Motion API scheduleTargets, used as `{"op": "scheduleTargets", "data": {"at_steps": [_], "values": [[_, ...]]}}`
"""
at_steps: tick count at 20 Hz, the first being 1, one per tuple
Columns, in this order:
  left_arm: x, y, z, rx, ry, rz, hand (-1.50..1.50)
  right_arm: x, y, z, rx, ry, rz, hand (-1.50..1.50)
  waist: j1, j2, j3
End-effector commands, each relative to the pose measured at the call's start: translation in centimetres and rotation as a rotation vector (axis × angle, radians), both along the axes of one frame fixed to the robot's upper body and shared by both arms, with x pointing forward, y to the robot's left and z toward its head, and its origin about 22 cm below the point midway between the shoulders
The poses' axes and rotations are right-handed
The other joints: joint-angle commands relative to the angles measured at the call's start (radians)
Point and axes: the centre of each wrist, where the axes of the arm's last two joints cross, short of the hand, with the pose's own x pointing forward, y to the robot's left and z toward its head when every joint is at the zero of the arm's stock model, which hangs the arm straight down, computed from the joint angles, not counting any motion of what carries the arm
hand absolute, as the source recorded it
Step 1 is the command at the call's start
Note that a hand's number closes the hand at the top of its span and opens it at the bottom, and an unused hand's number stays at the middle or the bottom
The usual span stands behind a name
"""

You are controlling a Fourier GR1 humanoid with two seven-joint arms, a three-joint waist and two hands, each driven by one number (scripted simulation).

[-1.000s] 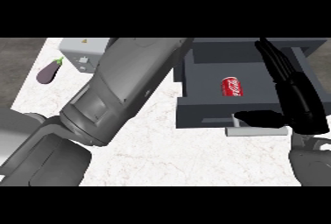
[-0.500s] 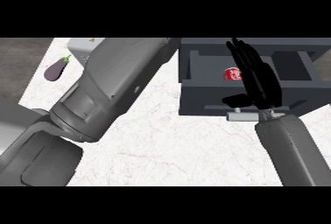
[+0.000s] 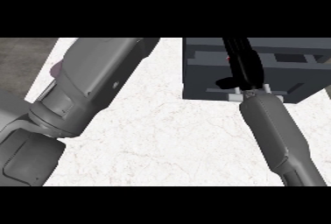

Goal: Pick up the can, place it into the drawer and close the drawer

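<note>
The dark grey drawer (image 3: 200, 83) stands open at the upper right of the counter, its pale handle (image 3: 249, 93) on the front face. My right hand (image 3: 244, 65) lies over the drawer with straight fingers pointing away from me, the thumb out to the left, and the wrist right at the handle. It is open and holds nothing. Only a small red speck of the can (image 3: 227, 57) shows inside the drawer, beside the fingers; the hand hides the rest. My left forearm (image 3: 90, 87) crosses the left half of the view, and its hand is out of sight past the top.
A purple eggplant (image 3: 56, 68) peeks out from behind the left forearm at the counter's left edge. White marble counter (image 3: 174, 135) spreads between the two arms. The dark floor shows at the far left.
The drawer's front has slid away from me, so less of its inside shows. My right hand moved left over the can, which now is almost hidden.
</note>
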Motion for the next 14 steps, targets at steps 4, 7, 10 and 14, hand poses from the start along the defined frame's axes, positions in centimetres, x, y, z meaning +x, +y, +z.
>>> {"op": "scheduleTargets", "data": {"at_steps": [4, 7, 10, 14], "values": [[-0.2, 2.1, 0.3, 0.011, 0.014, -0.020, -1.50, 3.4, -0.1, 1.9, -0.027, -0.074, -0.085, -1.50, 0.029, -0.005, 0.000], [-0.2, 3.2, -0.8, 0.001, 0.030, -0.011, -1.50, 3.6, 2.6, 1.1, -0.016, -0.106, -0.062, -1.50, 0.029, -0.001, 0.000], [-0.6, 3.0, 0.2, 0.009, 0.027, -0.013, -1.50, 4.6, 2.3, 2.1, -0.041, -0.129, -0.092, -1.50, 0.044, 0.003, 0.000], [-0.4, 5.4, 0.1, 0.014, 0.021, -0.020, -1.50, 6.0, 1.6, 4.9, -0.059, -0.136, -0.110, -1.50, 0.059, 0.011, 0.000]]}}
